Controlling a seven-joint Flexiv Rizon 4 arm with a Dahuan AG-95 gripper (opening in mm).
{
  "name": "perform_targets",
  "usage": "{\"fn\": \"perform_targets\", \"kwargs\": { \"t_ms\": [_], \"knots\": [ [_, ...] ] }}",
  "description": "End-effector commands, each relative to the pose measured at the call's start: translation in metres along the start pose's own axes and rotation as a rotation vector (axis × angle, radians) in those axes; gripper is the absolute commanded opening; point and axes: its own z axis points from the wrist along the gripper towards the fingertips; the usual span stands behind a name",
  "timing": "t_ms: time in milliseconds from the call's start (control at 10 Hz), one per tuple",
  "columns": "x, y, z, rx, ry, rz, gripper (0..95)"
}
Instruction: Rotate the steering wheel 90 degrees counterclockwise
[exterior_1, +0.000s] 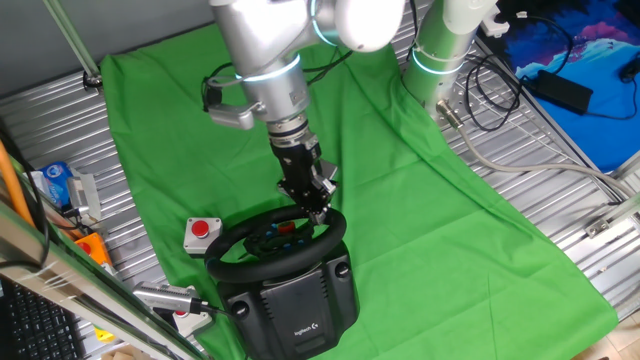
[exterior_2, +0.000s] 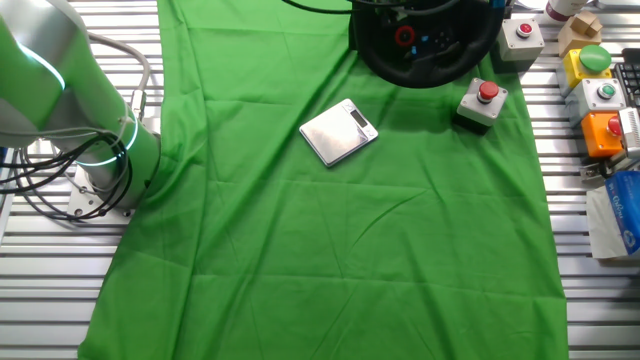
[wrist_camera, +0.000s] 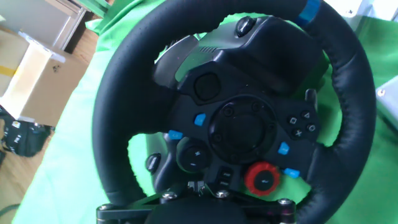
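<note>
Looking at one fixed view first: my gripper (exterior_1: 316, 207) sits right at the rim of the steering wheel (exterior_1: 232, 245), at about 1 o'clock on the ring, arm coming down from 12 o'clock. Fingers seem to be on the rim, but how far apart they are — cannot tell from here. Wheel is on its dark grey base (exterior_1: 296, 305), near the bottom edge of the green cloth (exterior_1: 400, 190). Small white box with a red button (exterior_1: 201, 233) just beside the wheel at 9 o'clock.

Other fixed view: wheel (exterior_2: 425, 74) sits at the top edge, partly cropped. My gripper is not clearly visible here. Red-button box (exterior_2: 483, 104) just beside the rim at 4 o'clock; a flat silver scale (exterior_2: 338, 131) lies on the cloth near it at 7 o'clock.

Hand view: rim (wrist_camera: 115, 130) fills the frame, hub with blue buttons and a red dial (wrist_camera: 262, 177) at 6 o'clock. Fingertips in view at the bottom centre — closed together.
</note>
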Motion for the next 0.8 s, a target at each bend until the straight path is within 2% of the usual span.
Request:
{"fn": "perform_targets", "kwargs": {
  "t_ms": [100,600,800],
  "knots": [
    [0.000,0.001,0.003,0.000,0.001,0.003,0.0],
    [0.001,-0.008,0.013,0.007,-0.008,-0.019,0.0],
    [0.002,-0.010,0.015,0.023,-0.010,-0.037,0.0]
  ]
}}
